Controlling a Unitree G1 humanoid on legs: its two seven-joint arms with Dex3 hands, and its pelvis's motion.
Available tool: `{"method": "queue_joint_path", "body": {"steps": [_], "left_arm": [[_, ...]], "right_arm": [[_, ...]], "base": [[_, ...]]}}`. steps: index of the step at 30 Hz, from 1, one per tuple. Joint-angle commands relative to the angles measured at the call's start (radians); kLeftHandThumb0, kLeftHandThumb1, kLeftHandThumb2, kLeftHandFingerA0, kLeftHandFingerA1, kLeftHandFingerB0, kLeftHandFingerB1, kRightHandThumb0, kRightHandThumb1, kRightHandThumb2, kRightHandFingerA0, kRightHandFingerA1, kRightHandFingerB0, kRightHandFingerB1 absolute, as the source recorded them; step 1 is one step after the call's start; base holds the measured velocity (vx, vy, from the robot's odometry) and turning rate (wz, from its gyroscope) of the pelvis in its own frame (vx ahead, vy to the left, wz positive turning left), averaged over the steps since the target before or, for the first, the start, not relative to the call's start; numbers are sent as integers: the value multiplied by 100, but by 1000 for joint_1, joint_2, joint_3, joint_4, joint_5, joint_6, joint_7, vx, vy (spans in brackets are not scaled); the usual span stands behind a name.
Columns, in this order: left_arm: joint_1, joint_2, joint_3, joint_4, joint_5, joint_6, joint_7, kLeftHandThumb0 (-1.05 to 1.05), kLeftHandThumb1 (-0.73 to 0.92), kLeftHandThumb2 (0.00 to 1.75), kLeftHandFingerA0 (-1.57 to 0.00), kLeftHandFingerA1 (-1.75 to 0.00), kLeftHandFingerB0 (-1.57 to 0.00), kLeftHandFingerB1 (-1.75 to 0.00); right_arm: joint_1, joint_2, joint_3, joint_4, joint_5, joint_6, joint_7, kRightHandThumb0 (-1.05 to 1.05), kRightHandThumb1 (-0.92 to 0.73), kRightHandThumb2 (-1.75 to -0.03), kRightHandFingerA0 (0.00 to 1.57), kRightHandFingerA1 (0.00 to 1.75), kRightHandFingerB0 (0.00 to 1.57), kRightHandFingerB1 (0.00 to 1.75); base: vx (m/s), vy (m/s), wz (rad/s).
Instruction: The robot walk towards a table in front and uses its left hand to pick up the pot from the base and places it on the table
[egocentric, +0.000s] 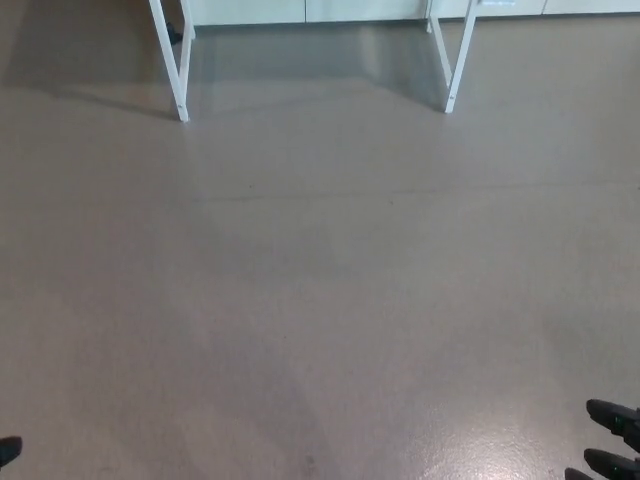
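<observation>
While the pot and its base are out of sight, you have only the table (180, 80) to steer by, and it shows just two white legs, one at eleven o'clock and one at one o'clock, across the bare floor (320, 300). The tabletop lies above the frame, so you cannot tell where the pot stands.

Your left hand (8, 450) is a black sliver at seven o'clock and your right hand (612, 445) a dark edge at five o'clock. The left doesn't show enough to say whether it is spread or closed; the right is spread.

The main risk, as I judge it, is the walk. Drift off the line between the legs and a foot or knee may clip one, jolting the table and whatever rests on it. Stop too far back and your left arm overreaches; stop too close and your body shoves the table. The sheen at six o'clock suggests a smooth floor, so a slip is possible.
</observation>
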Motion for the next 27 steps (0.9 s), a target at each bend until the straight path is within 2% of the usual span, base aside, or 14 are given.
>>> {"method": "queue_joint_path", "body": {"steps": [1, 14, 21, 22, 23, 24, 25, 27], "left_arm": [[23, 16, 10, 13, -28, -44, -52, 2, 37, 84, -20, -52, -19, -49], [49, 9, 15, 24, -36, -45, -66, 3, 38, 84, -17, -51, -18, -49], [75, 10, -1, 5, -18, -59, -47, 2, 37, 84, -21, -52, -19, -49], [74, 8, 0, 3, -21, -52, -45, 2, 37, 84, -22, -52, -19, -49], [73, 7, 2, 2, -24, -45, -45, 2, 37, 84, -22, -52, -19, -49], [76, 8, 3, 5, -25, -46, -47, 1, 37, 84, -21, -52, -19, -49], [81, 8, -2, 6, -19, -56, -44, 0, 37, 84, -22, -53, -19, -49], [89, 7, -3, 3, -18, -61, -43, 1, 38, 84, -20, -52, -18, -49]], "right_arm": [[30, -1, -16, 7, 32, -33, 20, -5, -39, -84, 30, 56, 26, 53], [70, -2, -12, 6, 25, -43, 15, -7, -38, -84, 33, 57, 27, 53], [76, -4, -13, 18, 27, -39, 18, -8, -37, -83, 30, 56, 27, 53], [77, -4, -12, 16, 26, -39, 18, -11, -55, -56, 39, 42, 39, 39], [77, -5, -12, 14, 26, -38, 17, -11, -55, -56, 39, 42, 39, 39], [78, -6, -10, 22, 22, -44, 19, -8, -37, -82, 30, 56, 29, 54], [80, -10, -6, 22, 14, -40, 14, -7, -38, -84, 25, 54, 27, 53], [86, -10, -2, 20, 14, -44, 16, -6, -39, -84, 26, 54, 27, 53]], "base": [[0, 0, 0], [52, 1, -2], [84, 40, 6], [95, 189, -8], [63, 226, -10], [96, 306, -23], [202, 527, 56], [216, 492, -27]]}}
